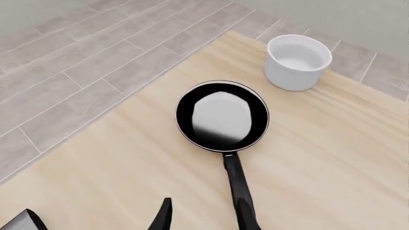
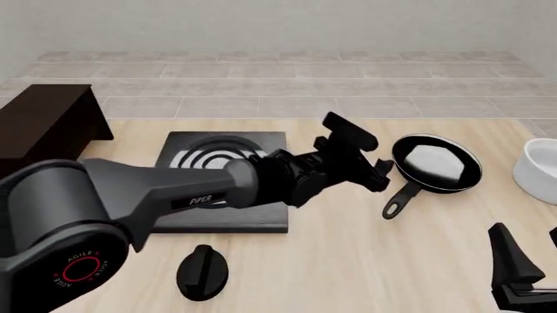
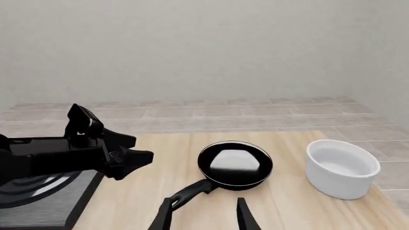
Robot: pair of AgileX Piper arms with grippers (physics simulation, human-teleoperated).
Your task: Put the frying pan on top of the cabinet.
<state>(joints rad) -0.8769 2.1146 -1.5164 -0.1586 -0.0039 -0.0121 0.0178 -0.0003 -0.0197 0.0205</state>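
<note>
Frying pan [image 2: 436, 163]: round, glossy black, pale sheen across the inside, thin light rim, short black handle with a hole at its end. It lay flat on the pale wooden surface [image 2: 366, 261], right of centre, between the black slab with white rings [image 2: 222, 179] and the white bowl [image 2: 538, 171], touching neither. Long axis ran diagonally in the front view: bowl of the pan far and right, handle pointing near and left. Cabinet [image 2: 44, 120]: dark brown, boxy, flat-topped, at the far left, well apart from the pan; only the front view showed it, along with a black knob [image 2: 202, 272] near the front edge. Left claw [image 2: 376, 171]: spread, gripping nothing, just beside the handle. Right claw [image 3: 204, 215]: spread, gripping nothing, low at the near right. The left wrist view showed the handle running down to the right-hand finger.
</note>
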